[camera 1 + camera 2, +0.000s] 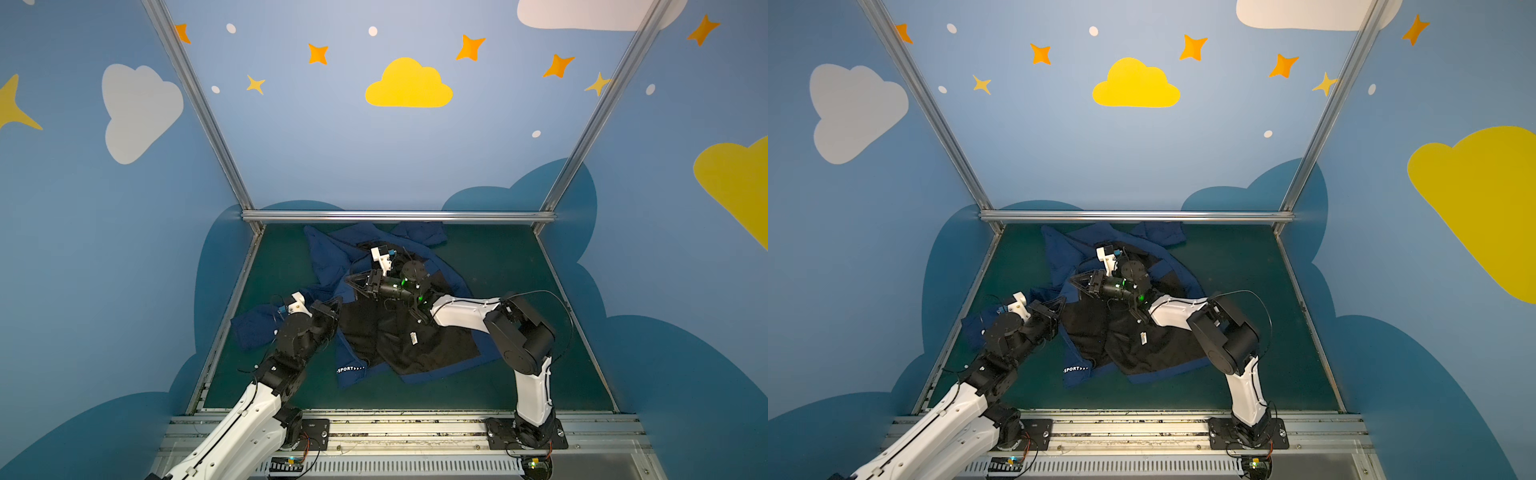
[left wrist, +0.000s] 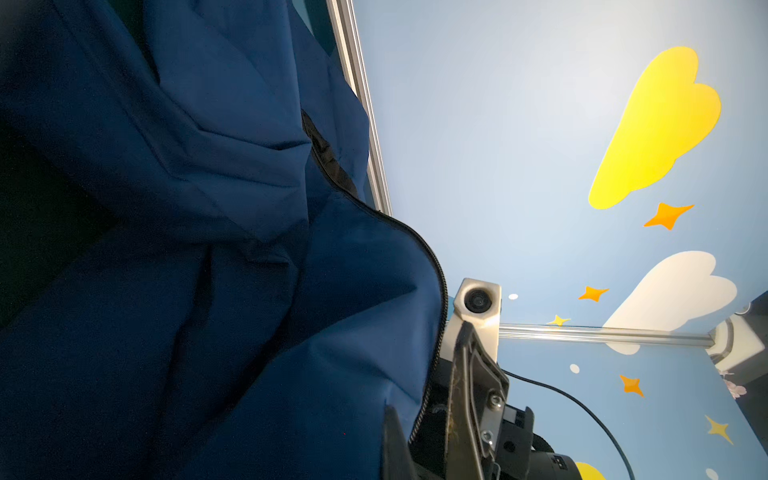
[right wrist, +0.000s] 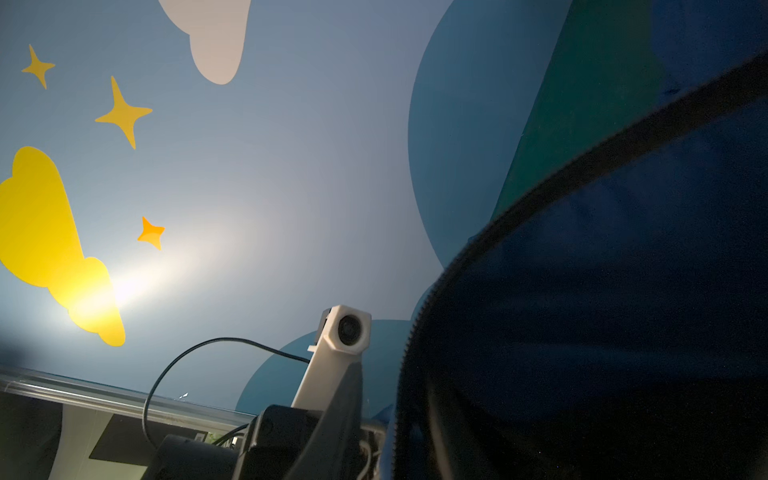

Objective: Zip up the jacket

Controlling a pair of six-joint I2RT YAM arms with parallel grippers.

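Observation:
The navy jacket [image 1: 386, 345] [image 1: 1113, 345] lies spread open on the green table, black lining up, with white "SPORT" lettering [image 1: 349, 369] near its hem. My left gripper [image 1: 334, 305] [image 1: 1059, 305] is open around the jacket's left front edge. In the left wrist view the blue cloth [image 2: 208, 249] and its zipper teeth [image 2: 436, 266] run between the fingers of the left gripper [image 2: 428, 374]. My right gripper [image 1: 350, 282] [image 1: 1073, 280] faces it just beyond, on the same edge. In the right wrist view one finger [image 3: 345, 415] stands off the toothed edge [image 3: 457, 257]; the other finger shows dimly against the dark cloth.
A jacket sleeve [image 1: 253, 328] lies bunched left of my left arm. Another fold reaches the metal rail [image 1: 399, 216] at the back of the table. A small white label [image 1: 413, 337] sits on the lining. Green mat [image 1: 519, 332] shows to the right.

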